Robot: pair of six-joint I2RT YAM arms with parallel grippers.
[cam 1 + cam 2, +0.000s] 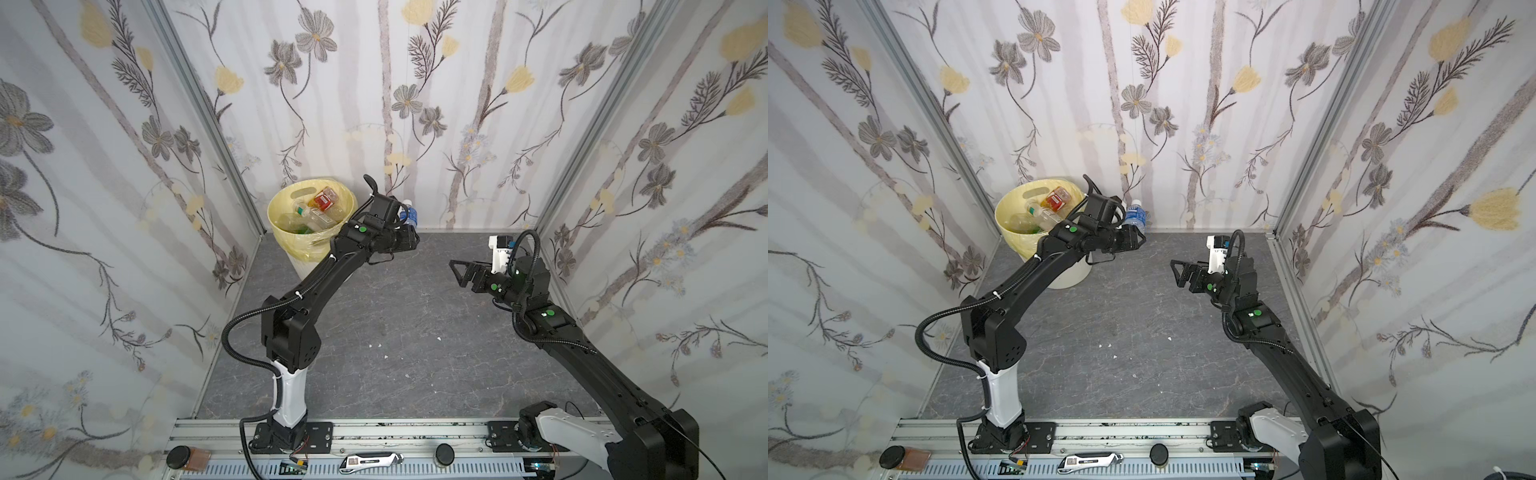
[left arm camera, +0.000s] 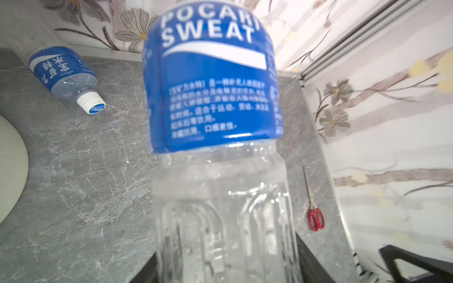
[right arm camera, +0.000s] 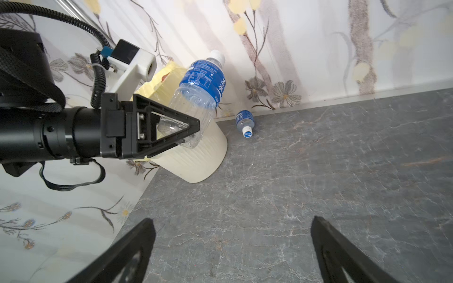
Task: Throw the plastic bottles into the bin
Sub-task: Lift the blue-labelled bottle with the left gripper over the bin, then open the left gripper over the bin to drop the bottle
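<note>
My left gripper (image 1: 410,240) (image 1: 1136,241) (image 3: 182,129) is shut on the clear base of a plastic bottle (image 1: 409,214) (image 1: 1136,216) (image 2: 215,98) (image 3: 199,85) with a blue label. The bottle is held off the floor, cap up, just right of the bin (image 1: 275,218) (image 1: 1005,222) (image 3: 206,156). The cream bin with its yellow liner holds several bottles, one red-labelled (image 1: 324,199). Another blue-labelled bottle (image 2: 66,73) (image 3: 244,121) lies on the floor by the back wall; both top views hide it. My right gripper (image 1: 455,272) (image 1: 1177,272) (image 3: 232,219) stands open and empty over the floor at the right.
Red-handled scissors (image 2: 316,218) lie on the grey floor beside the right wall. Floral panels close in the left, back and right sides. A metal rail along the front carries a utility knife (image 1: 370,461). Small white scraps (image 1: 438,338) dot the floor.
</note>
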